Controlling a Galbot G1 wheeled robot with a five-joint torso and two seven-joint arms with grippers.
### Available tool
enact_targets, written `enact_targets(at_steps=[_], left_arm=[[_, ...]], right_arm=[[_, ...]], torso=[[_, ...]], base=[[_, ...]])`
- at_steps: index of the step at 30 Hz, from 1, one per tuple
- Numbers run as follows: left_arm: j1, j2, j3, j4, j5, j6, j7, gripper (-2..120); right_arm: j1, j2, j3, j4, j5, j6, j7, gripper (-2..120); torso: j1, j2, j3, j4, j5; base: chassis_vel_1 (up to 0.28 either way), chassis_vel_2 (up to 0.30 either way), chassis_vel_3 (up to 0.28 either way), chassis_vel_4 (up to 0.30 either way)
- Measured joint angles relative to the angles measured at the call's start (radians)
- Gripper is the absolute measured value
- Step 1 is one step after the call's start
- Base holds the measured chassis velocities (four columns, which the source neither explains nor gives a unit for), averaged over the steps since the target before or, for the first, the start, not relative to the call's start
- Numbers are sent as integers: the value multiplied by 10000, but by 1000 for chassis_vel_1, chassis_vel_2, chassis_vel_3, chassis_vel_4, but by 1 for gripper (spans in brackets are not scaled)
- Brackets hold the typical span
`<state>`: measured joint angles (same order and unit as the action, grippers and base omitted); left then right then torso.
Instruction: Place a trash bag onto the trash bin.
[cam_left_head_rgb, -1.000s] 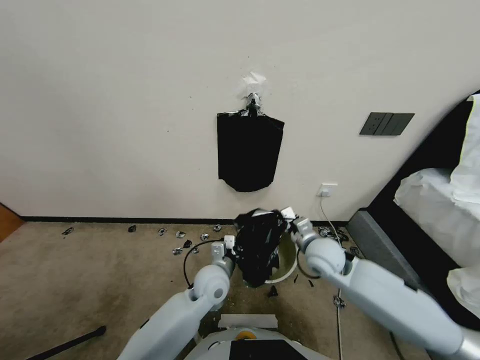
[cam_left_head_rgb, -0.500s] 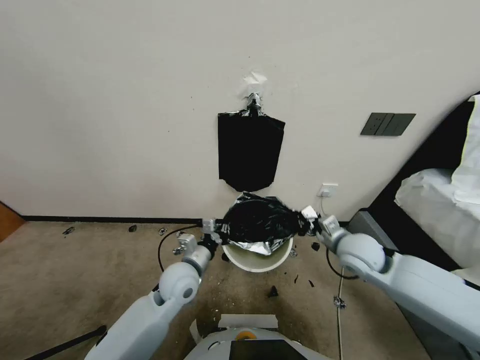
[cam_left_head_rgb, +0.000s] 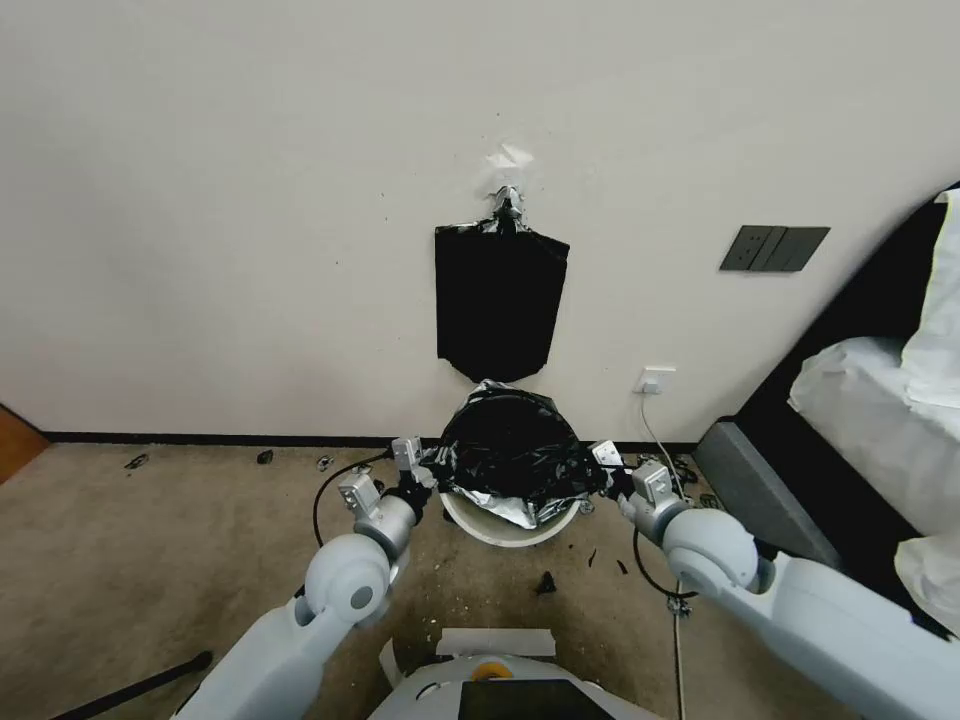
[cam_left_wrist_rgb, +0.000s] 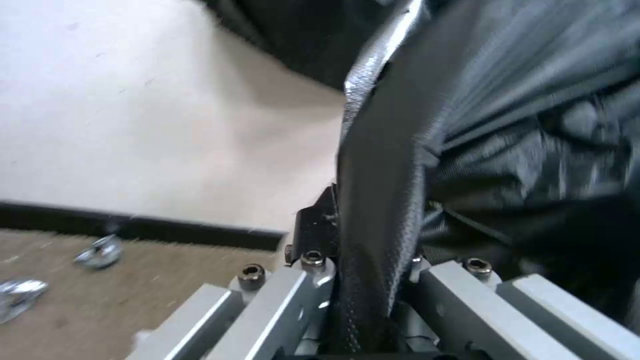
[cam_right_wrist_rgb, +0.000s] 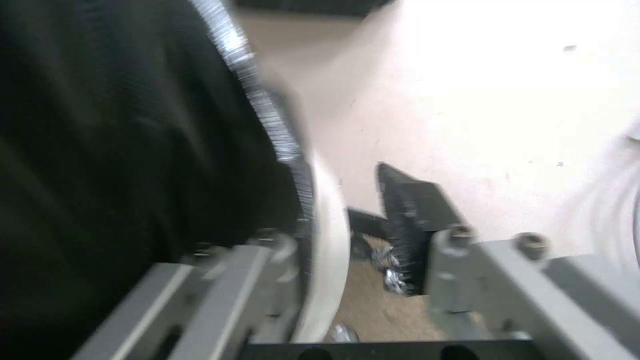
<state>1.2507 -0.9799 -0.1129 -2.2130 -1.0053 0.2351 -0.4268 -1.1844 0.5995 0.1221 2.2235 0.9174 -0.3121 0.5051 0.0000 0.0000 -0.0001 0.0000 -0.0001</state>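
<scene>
The trash bin (cam_left_head_rgb: 505, 528) stands on the carpet (cam_left_head_rgb: 180, 560) against the wall (cam_left_head_rgb: 250, 200), at 12 o'clock from the robot base. The trash bag (cam_left_head_rgb: 512, 450) is spread open over the bin mouth, its crinkled film stopping short of the near rim and rising above the far rim.

The left gripper (cam_left_head_rgb: 418, 478) sits at 9 o'clock of the bin, level with the rim. In the left wrist view, its fingers (cam_left_wrist_rgb: 313, 235) are closed down on a taut fold of the trash bag (cam_left_wrist_rgb: 380, 200), with the film pinched between them.

The right gripper (cam_left_head_rgb: 606, 470) sits at 3 o'clock of the bin. In the right wrist view, its jaws are parted: the bag edge (cam_right_wrist_rgb: 267, 115) and bin wall (cam_right_wrist_rgb: 330, 260) stand between them, and the outer finger (cam_right_wrist_rgb: 410, 220) is apart from the wall.

The flat bag pack (cam_left_head_rgb: 500, 305) hangs on the wall at 12 o'clock above the bin.
</scene>
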Motion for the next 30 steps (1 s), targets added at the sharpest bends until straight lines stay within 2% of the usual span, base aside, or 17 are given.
enact_targets(at_steps=[1,3,5,6,9,12,13,15,16,17,19,20,21,24,27,28,30], left_arm=[[0,0,0,0,0,0,0,1],[-11,-34,-99,116,-88,152,-316,1],[-13,-47,-129,141,-147,229,-408,1],[-13,-47,-129,141,-147,229,-408,1],[-14,-56,-169,184,-159,328,-488,1],[33,-43,-246,198,-159,379,-499,1],[33,-43,-246,198,-159,379,-499,1],[63,-15,-253,196,-158,391,-486,1],[73,4,-270,188,-158,399,-473,1],[73,4,-270,188,-158,399,-473,1],[70,26,-345,205,-152,418,-546,1],[49,36,-387,221,-172,425,-592,1],[49,36,-387,221,-172,425,-592,1],[-63,71,-477,273,-232,438,-730,1],[-116,99,-483,276,-291,464,-797,1],[-157,135,-494,252,-331,527,-857,1],[-171,156,-496,229,-348,564,-888,1]], right_arm=[[0,0,0,0,0,0,0,33],[-485,40,571,397,526,82,34,46],[-744,39,808,626,704,68,-3,53],[-744,39,808,626,704,68,-3,53],[-1167,35,1221,952,976,-155,-194,63],[-1663,257,1922,1375,1879,-15,-240,80],[-1663,257,1922,1375,1879,-15,-240,80],[-1790,411,2143,1416,1902,150,-253,88],[-1907,455,2243,1409,1438,124,-249,94],[-1907,455,2243,1409,1438,124,-249,94],[-2275,369,2507,1391,279,5,-422,99],[-2544,272,2696,1432,-324,-52,-540,100],[-2544,272,2696,1432,-324,-52,-540,100],[-3649,88,3515,1819,-1850,-154,-940,100],[-4499,130,4078,2242,-2380,-146,-1289,100],[-5276,204,4435,2610,-2928,-22,-1902,100],[-5521,225,4512,2694,-3146,40,-2162,100]], torso=[[0,0,0,0,0],[0,0,0,0,1],[0,0,0,0,-2],[0,0,0,0,-2],[0,0,0,0,1],[0,0,0,-1,0],[0,0,0,-1,0],[0,0,0,0,1],[0,0,0,1,2],[0,0,0,1,2],[0,0,0,2,2],[0,0,0,2,4],[0,0,0,2,4],[0,0,0,0,1],[0,0,0,-1,0],[0,0,0,-2,0],[0,0,0,-3,1]], base=[[0,0,0,0],[0,0,0,0],[0,0,0,0],[0,0,0,0],[0,0,0,0],[0,0,0,0],[0,0,0,0],[0,0,0,0],[0,0,0,0],[0,0,0,0],[0,0,0,0],[0,0,0,0],[0,0,0,0],[0,0,0,0],[0,0,0,0],[0,0,0,0],[0,0,0,0]])
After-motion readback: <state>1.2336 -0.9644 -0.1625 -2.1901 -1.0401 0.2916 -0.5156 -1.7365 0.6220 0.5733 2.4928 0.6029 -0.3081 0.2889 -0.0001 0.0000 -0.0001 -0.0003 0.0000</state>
